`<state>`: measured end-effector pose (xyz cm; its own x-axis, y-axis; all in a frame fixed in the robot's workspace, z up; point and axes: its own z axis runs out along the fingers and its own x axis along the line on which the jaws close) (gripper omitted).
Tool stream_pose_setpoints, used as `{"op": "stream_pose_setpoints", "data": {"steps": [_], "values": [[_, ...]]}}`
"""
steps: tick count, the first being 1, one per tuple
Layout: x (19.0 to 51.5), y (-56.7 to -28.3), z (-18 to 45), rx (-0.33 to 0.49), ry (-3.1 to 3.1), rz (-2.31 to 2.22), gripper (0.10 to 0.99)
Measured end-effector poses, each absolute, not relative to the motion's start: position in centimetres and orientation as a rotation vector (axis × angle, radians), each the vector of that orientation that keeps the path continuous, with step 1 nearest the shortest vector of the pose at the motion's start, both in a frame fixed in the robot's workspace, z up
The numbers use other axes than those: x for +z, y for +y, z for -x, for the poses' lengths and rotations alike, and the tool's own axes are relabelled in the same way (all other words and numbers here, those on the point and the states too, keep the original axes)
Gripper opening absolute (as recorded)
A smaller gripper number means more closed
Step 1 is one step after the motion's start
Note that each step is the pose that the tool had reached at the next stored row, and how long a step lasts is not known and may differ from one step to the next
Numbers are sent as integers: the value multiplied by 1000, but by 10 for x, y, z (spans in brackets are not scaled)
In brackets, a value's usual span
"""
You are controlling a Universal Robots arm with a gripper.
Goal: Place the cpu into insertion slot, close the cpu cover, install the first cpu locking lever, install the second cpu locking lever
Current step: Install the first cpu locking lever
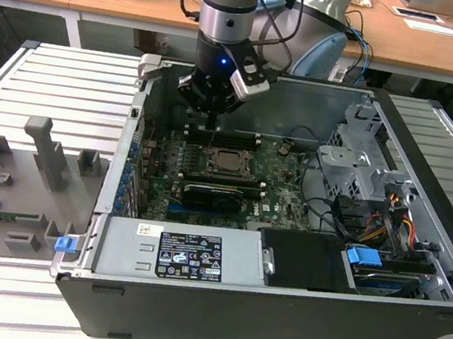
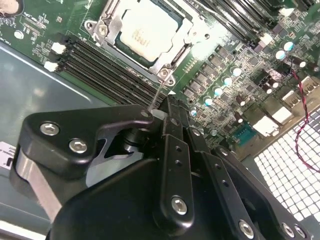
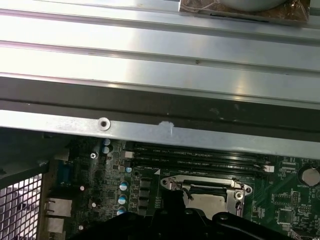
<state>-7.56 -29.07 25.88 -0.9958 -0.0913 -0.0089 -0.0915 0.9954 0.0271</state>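
A: Silver-grey square cpu (image 2: 142, 29)?
B: One, lying in the square black insertion slot (image 3: 205, 189), one dark-silver framed cpu cover (image 2: 177, 52) lying over it.
A: Black gripper (image 2: 167, 103)?
B: Hanging just beside the slot's corner, jaws together; one thin wire lever (image 2: 158, 91) is running from that corner to their tip.

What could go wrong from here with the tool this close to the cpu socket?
1. The thin locking lever runs from a corner of the cpu cover to the tip of the tool. Being so slim, it could slip sideways off the tip.
2. The tool hangs just over the memory slots beside the cover, so a slip might scrape them.
3. The cpu shows through the cover's window. A lever that is not fully latched may leave it loosely clamped.
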Motion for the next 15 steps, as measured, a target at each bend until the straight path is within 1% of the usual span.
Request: {"op": "stream_pose_setpoints", "data": {"steps": [7,8,9,10,15], "values": [[258,-291,64,43,3130,143,110],[258,-291,63,50,3130,143,110],[258,-291,62,89,3128,143,110],[257,-291,62,104,3127,141,110],[251,-291,60,106,3128,81,110]]}}
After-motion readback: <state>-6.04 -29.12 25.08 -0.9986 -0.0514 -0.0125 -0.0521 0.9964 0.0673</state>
